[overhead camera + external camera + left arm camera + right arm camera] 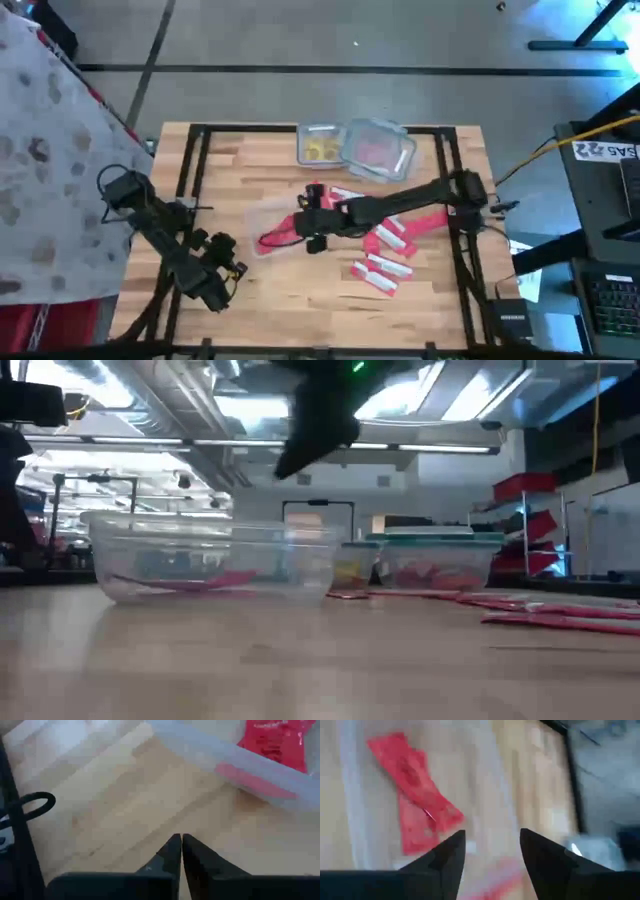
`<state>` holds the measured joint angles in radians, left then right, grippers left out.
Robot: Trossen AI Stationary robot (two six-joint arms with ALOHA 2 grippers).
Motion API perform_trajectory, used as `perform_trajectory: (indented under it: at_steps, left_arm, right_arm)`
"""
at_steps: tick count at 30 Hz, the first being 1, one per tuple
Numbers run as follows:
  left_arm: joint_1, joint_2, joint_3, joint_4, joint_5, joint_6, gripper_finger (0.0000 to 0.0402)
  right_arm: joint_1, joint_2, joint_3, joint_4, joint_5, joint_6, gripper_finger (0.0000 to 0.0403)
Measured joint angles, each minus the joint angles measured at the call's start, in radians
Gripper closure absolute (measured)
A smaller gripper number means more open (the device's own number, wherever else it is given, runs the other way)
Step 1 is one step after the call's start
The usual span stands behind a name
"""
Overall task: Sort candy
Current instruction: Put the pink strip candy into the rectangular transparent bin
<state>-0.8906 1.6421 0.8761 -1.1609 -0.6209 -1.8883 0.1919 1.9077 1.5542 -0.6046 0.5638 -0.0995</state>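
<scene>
Right claw (490, 852) fingers apart above a clear plastic tub (262, 222) holding flat, crinkled red candy packets (415, 790). More flat packets (385, 270) lie loose on the wood-plank desk (280, 290). Left claw (180, 855) pressed together, low over bare desk.

White tag (612, 150), right edge of the high view: dark characters are being shown, but they are too blurred to be read with certainty.
Red candy packets (383, 268), lower centre of the high view: white patches are being shown; no wording is being made out.
Remaining views: no readable text, brand, number or sign is being shown.
</scene>
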Motion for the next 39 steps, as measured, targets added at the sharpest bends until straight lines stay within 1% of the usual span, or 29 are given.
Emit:
perform_trajectory:
  at_steps: [1, 3, 7, 10, 12, 13, 15, 18, 20, 23, 26, 29, 31, 34, 36, 39]
  left_arm:
    - [0.000, 0.000, 0.000, 0.001, -0.002, -0.001, 0.0402]
    - [0.000, 0.000, 0.000, 0.004, -0.011, -0.001, 0.0402]
    - [0.000, 0.000, 0.000, 0.023, -0.013, 0.002, 0.0402]
    - [0.000, 0.000, 0.000, 0.028, -0.028, 0.003, 0.0402]
    - [0.002, 0.000, 0.000, 0.030, -0.039, 0.003, 0.0402]
    - [0.002, 0.000, 0.000, 0.027, -0.046, 0.003, 0.0402]
    - [0.002, 0.000, 0.000, 0.031, -0.064, -0.002, 0.0402]
    - [0.002, 0.000, 0.000, 0.029, -0.093, -0.009, 0.0402]
    - [0.004, 0.000, 0.000, 0.028, -0.096, -0.009, 0.0402]
    - [0.004, 0.000, 0.000, 0.026, -0.095, -0.009, 0.0402]
    - [0.004, 0.000, 0.000, -0.009, -0.045, -0.018, 0.0402]
    - [0.002, 0.000, 0.000, -0.045, 0.038, -0.020, 0.0402]
    - [0.000, 0.000, 0.000, -0.058, 0.073, -0.024, 0.0402]
    - [-0.003, 0.000, 0.000, -0.056, 0.088, -0.026, 0.0402]
    - [-0.005, 0.000, 0.000, -0.059, 0.088, -0.026, 0.0402]
    - [-0.005, 0.000, 0.000, -0.058, 0.088, -0.026, 0.0402]
  right_arm:
    - [0.000, -0.023, -0.021, -0.026, 0.017, 0.042, 0.0238]
    - [0.001, -0.081, -0.093, -0.022, 0.021, 0.144, 0.0246]
    - [0.022, -0.158, -0.306, 0.043, 0.064, 0.347, 0.0259]
    - [0.026, -0.169, -0.444, 0.175, 0.088, 0.497, 0.0263]
    - [0.023, -0.164, -0.510, 0.292, 0.071, 0.577, 0.0264]
    - [0.019, -0.155, -0.533, 0.359, 0.055, 0.590, 0.0264]
    - [0.012, -0.129, -0.573, 0.439, 0.035, 0.589, 0.0264]
    - [-0.002, -0.080, -0.595, 0.536, 0.062, 0.589, 0.0264]
    - [-0.016, -0.046, -0.592, 0.563, 0.062, 0.589, 0.0264]
    - [-0.034, 0.010, -0.584, 0.594, 0.011, 0.589, 0.0264]
    - [-0.037, 0.042, -0.564, 0.687, -0.048, 0.569, 0.0253]
    - [-0.035, 0.058, -0.543, 0.746, -0.110, 0.478, 0.0232]
    - [-0.035, 0.061, -0.520, 0.722, -0.108, 0.440, 0.0214]
    - [-0.036, 0.061, -0.498, 0.649, -0.024, 0.427, 0.0188]
    - [-0.042, 0.061, -0.495, 0.607, 0.014, 0.454, 0.0174]
    - [-0.067, 0.061, -0.505, 0.559, -0.016, 0.550, 0.0164]
